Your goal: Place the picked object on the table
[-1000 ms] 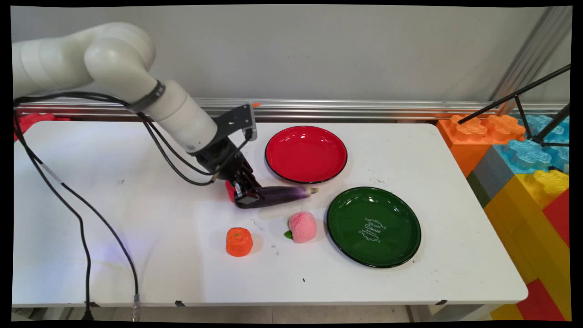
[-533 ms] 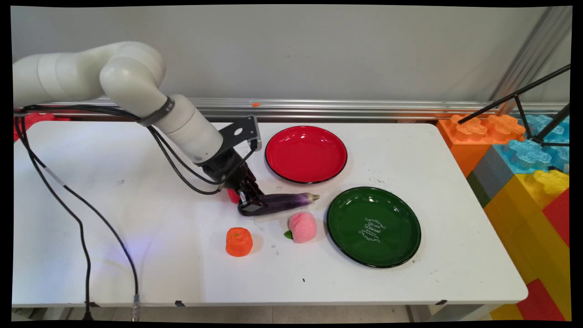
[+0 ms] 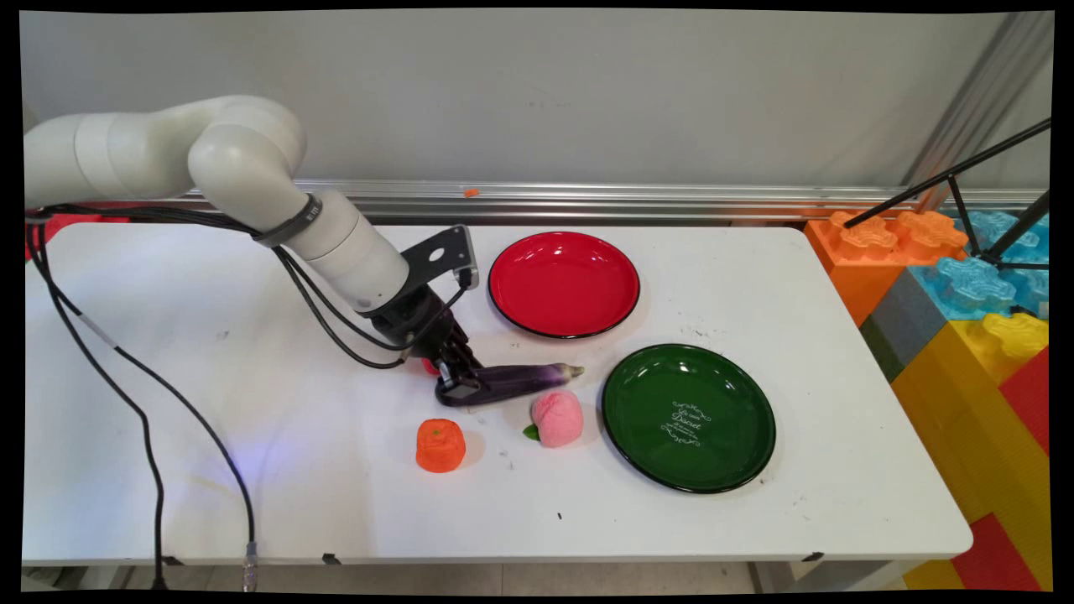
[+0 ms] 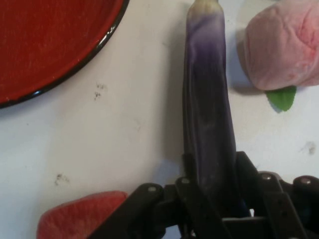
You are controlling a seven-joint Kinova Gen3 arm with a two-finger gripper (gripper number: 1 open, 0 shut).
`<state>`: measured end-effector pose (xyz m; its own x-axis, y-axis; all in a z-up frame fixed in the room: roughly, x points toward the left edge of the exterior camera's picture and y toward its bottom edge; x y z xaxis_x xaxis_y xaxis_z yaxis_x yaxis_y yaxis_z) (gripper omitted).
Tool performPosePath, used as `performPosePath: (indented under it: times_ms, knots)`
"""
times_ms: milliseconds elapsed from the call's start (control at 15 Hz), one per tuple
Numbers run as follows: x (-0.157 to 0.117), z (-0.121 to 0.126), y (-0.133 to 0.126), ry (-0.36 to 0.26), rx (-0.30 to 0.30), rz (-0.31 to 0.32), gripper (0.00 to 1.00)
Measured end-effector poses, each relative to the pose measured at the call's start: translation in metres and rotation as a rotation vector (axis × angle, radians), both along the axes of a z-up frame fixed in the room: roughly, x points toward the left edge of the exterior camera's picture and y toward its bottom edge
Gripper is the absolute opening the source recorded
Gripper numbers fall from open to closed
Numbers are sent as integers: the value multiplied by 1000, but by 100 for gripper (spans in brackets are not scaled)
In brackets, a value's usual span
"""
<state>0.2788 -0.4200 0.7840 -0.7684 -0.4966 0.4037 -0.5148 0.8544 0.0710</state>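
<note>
Purple eggplant (image 3: 512, 382) lies on the white counter (image 3: 755, 537), between red plate (image 3: 564, 283) and pink peach (image 3: 557, 417); your gripper (image 3: 460, 387) is at its left end.

Hand view: fingers clamped on that thick end. Looks light, smooth, possibly slippery; this end-grip may let it droop.

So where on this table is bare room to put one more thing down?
The left third of the table is bare except for hanging cables. The near edge below the orange piece and the far right corner beyond the green plate are free too. It is crowded around the tool, eggplant, peach and red plate.
</note>
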Motion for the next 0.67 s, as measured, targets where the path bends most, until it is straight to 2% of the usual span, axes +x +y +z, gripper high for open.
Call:
performPosePath:
  times_ms: [200,267,667]
  knots:
    - [2,-4,0,-3,1,-6,0]
    - [3,-5,1,-3,1,-14,100]
    - [4,-7,1,3,3,-32,100]
